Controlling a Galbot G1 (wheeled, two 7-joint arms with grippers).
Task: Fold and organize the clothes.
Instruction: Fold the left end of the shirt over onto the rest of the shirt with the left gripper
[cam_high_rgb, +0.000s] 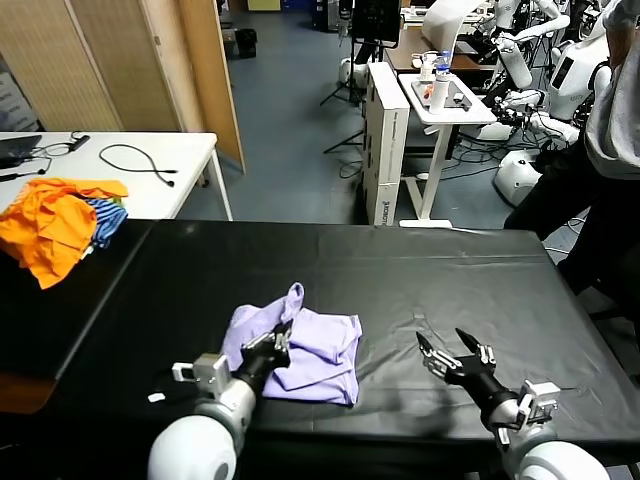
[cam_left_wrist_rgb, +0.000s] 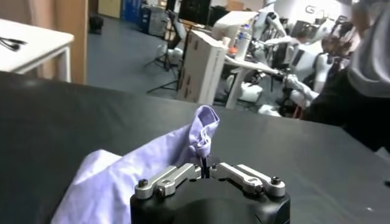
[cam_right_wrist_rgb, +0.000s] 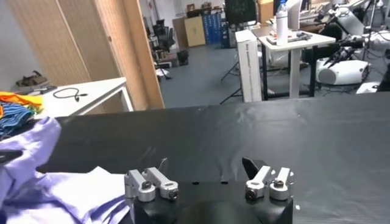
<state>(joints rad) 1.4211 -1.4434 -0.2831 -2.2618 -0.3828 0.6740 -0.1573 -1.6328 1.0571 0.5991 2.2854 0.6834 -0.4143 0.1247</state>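
The clothes, a pale lavender T-shirt (cam_high_rgb: 318, 345), lie crumpled near the front middle of the black table (cam_high_rgb: 400, 270). My left gripper (cam_high_rgb: 281, 336) is shut on a fold of the T-shirt (cam_left_wrist_rgb: 152, 164), and a peak of cloth rises just beyond its tips. In the left wrist view the left gripper (cam_left_wrist_rgb: 206, 165) has its jaws pressed together on the fabric. My right gripper (cam_high_rgb: 446, 346) hovers low over bare table to the right of the shirt, open and holding nothing. The right wrist view shows the right gripper (cam_right_wrist_rgb: 207, 163) spread wide, with the T-shirt (cam_right_wrist_rgb: 55, 189) off to its side.
Orange garments (cam_high_rgb: 50, 225) and a blue-striped cloth (cam_high_rgb: 105, 215) lie at the table's far left corner. A white table (cam_high_rgb: 150, 180) with a cable stands behind them. A person (cam_high_rgb: 600, 180) stands by the table's far right corner. White desks and other robots fill the background.
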